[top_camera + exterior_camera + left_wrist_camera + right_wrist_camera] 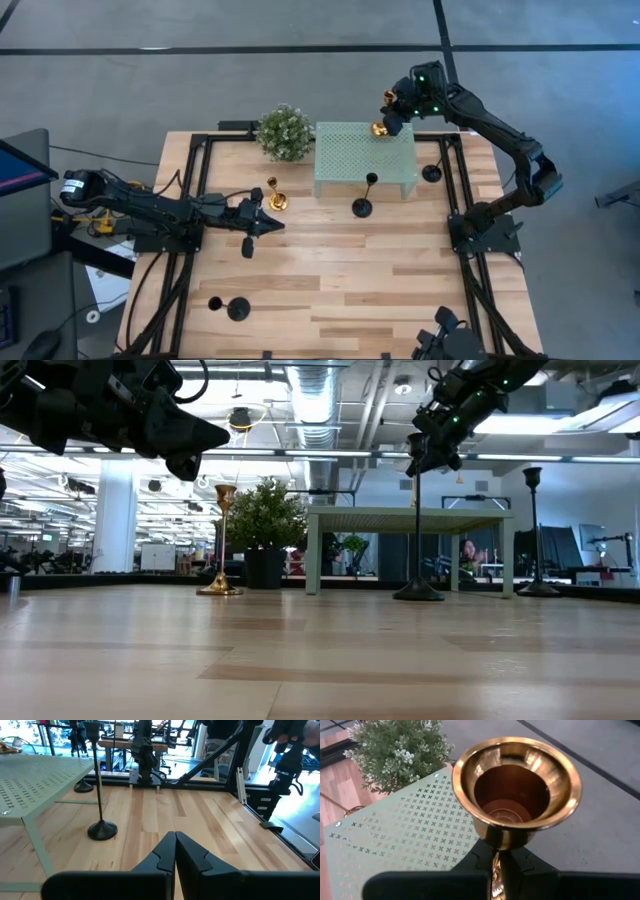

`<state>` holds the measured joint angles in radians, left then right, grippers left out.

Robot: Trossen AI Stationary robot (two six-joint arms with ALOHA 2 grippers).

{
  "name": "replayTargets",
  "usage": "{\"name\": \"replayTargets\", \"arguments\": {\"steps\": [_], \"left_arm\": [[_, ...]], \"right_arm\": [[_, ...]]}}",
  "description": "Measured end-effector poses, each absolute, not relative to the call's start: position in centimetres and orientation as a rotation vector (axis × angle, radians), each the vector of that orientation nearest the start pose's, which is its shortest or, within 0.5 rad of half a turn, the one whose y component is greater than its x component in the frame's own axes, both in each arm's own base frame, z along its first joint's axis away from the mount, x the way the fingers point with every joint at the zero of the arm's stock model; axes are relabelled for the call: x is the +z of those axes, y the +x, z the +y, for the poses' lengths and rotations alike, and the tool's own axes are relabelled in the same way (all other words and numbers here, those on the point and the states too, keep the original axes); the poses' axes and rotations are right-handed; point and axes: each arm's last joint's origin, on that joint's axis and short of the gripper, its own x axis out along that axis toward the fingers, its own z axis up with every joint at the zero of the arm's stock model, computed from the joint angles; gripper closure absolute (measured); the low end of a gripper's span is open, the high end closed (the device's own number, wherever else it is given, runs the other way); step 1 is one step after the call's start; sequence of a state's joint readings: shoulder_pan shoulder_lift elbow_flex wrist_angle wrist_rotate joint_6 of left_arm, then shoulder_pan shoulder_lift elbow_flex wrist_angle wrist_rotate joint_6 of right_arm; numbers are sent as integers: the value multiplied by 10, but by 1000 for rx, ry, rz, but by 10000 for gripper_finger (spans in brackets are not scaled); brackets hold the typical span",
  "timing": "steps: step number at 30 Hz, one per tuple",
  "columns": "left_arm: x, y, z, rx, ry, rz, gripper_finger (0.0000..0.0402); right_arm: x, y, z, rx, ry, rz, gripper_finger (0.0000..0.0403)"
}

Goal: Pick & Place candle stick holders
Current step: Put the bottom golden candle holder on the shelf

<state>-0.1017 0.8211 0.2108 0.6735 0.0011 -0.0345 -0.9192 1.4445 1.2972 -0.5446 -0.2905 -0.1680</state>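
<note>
The right claw (497,870) pinches the stem of a shiny gold flared-cup candle holder (379,128) above the far edge of the mint-green perforated metal stand (350,160), not yet set down. The other gold holder (275,195) and three black disc-based holders remain on the wooden tabletop (340,280). The left claw (272,226), pressed together and empty, hovers beside that gold holder.

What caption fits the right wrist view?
Right gripper shut on gold candle holder above the mint-green stand.
</note>
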Motion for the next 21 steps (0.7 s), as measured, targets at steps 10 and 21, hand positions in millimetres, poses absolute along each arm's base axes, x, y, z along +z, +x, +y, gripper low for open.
{"name": "replayTargets", "arguments": {"steps": [10, 21], "left_arm": [[212, 171, -17, -103, -38, -61, 392], [212, 171, -17, -104, -38, -61, 392]], "right_arm": [[325, 194, -240, -547, 276, 656, 402], [309, 195, -240, -544, 280, 662, 402]]}}
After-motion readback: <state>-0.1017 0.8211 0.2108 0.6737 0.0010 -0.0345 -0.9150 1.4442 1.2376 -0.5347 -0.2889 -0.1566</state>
